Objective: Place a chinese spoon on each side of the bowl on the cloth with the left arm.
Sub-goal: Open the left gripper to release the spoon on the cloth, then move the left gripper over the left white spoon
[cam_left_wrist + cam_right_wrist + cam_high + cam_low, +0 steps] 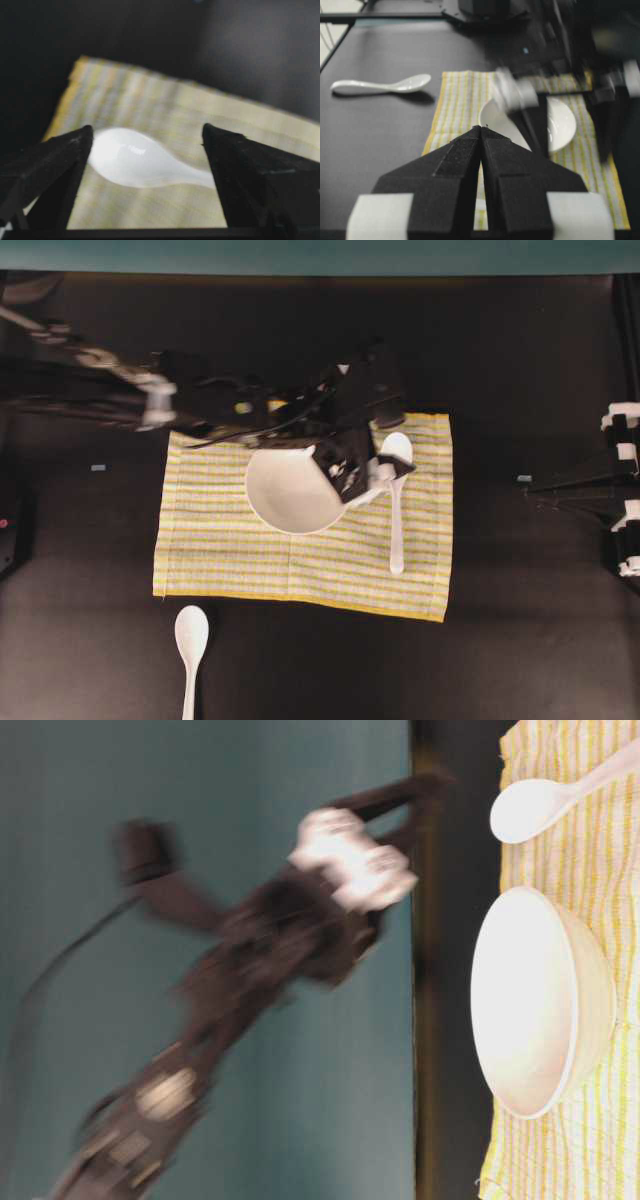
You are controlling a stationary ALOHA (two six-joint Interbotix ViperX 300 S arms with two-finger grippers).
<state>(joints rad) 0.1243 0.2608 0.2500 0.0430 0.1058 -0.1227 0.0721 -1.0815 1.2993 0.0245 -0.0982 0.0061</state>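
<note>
Because one spoon (396, 502) lies on the cloth (220, 560) below the left gripper (147, 150), whose jaws stand wide and empty, that side of the bowl (285, 490) looks served, leaving the second spoon (190, 645) on the bench (80, 640), well behind the gripper.

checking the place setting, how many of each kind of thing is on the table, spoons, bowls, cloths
spoons: 2, one on the cloth right of the bowl, one on the bare table below the cloth's lower left corner
bowls: 1
cloths: 1
total: 4
</note>
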